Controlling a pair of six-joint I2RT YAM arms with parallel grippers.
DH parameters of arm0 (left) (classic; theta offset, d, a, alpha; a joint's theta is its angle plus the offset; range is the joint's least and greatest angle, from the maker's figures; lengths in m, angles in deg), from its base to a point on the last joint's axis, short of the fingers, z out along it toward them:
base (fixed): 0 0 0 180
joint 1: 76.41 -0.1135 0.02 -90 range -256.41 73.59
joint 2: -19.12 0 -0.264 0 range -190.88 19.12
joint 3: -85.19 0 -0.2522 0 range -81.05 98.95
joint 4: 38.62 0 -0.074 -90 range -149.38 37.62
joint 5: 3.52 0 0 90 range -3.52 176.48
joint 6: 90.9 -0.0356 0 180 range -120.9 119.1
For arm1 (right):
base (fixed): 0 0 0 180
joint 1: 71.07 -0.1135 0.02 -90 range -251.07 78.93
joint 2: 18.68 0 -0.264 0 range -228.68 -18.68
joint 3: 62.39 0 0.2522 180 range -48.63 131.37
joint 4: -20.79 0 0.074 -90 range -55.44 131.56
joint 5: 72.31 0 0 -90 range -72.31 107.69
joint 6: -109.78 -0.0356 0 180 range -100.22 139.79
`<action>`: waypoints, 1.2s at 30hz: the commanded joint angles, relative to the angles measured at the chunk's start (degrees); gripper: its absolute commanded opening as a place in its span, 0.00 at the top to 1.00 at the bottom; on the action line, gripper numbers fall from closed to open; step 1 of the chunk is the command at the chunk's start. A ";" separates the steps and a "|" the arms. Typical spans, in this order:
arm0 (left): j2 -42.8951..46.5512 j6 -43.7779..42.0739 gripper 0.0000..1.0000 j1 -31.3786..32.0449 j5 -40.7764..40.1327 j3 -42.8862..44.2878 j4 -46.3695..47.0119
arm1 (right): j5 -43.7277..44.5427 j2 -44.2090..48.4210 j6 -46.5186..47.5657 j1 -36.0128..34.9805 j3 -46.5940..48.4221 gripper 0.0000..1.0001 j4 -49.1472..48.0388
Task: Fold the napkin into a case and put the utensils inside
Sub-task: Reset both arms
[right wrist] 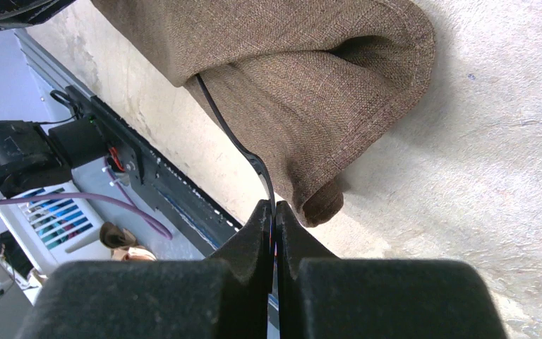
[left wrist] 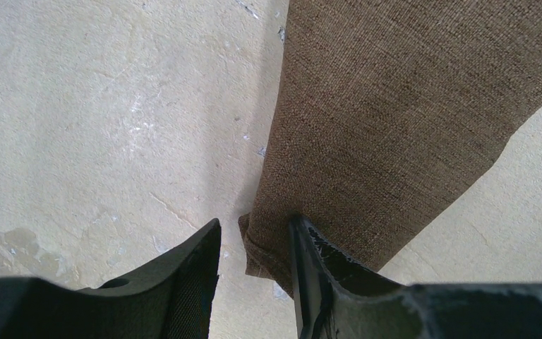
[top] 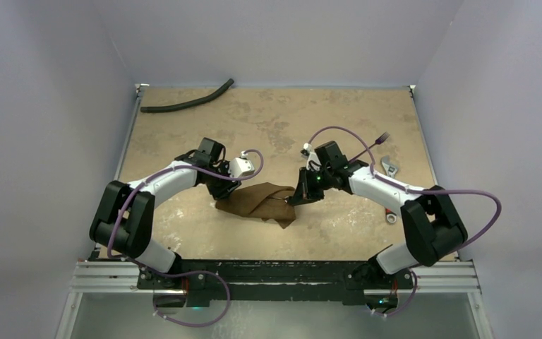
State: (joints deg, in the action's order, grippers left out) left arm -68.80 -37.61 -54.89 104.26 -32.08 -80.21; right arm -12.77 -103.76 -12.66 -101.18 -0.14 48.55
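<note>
The brown napkin [top: 257,203] lies crumpled and folded in the middle of the table. My left gripper [top: 223,188] is at its left end. In the left wrist view the jaws [left wrist: 254,244] are open, with the napkin's [left wrist: 395,106] corner between them and one finger over the cloth. My right gripper [top: 298,200] is at the napkin's right end. It [right wrist: 274,206] is shut on a slim dark utensil [right wrist: 243,152] whose far end runs into a fold of the napkin [right wrist: 310,85]. A dark fork [top: 376,144] lies on the table at the far right.
A long black curved hose [top: 187,102] lies at the back left. A wrench lies near the right edge under my right arm. The table's front rail [right wrist: 148,183] is some way in front of the right gripper.
</note>
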 commanded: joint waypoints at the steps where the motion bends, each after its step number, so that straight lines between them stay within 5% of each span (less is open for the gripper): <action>1: 1.58 -1.35 0.61 0.19 0.68 -0.59 -0.46 | 0.35 -0.99 1.35 -0.81 3.02 0.99 2.45; 18: 1.97 -1.88 0.62 0.19 0.02 -0.39 -1.12 | -0.41 -8.65 -2.90 -3.20 1.31 0.95 -9.89; 21: 1.86 -1.90 0.59 0.21 -0.15 -0.02 -1.38 | 0.55 -8.53 -2.08 -3.20 1.79 0.77 -9.88; 23: 1.66 -1.89 0.55 0.19 -0.58 0.35 -1.70 | 1.19 -7.44 -1.09 -3.18 2.15 0.47 -8.07; 25: 1.69 -2.15 0.52 0.16 -0.95 0.38 -1.93 | 2.21 -5.22 -0.22 -3.20 2.14 0.28 -5.62; 31: 2.08 -2.45 0.50 0.19 -1.25 0.26 -2.17 | 6.95 1.05 1.09 -2.87 4.39 0.11 3.29; 36: 2.48 -2.27 0.46 0.21 -1.34 1.22 -3.11 | 24.09 5.60 2.00 0.16 10.88 0.02 14.08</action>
State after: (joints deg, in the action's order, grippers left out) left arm -68.25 -38.68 -54.89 103.32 -32.17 -81.28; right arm -4.24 -102.39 -12.14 -103.80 4.78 52.45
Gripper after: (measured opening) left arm 0.508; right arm 0.924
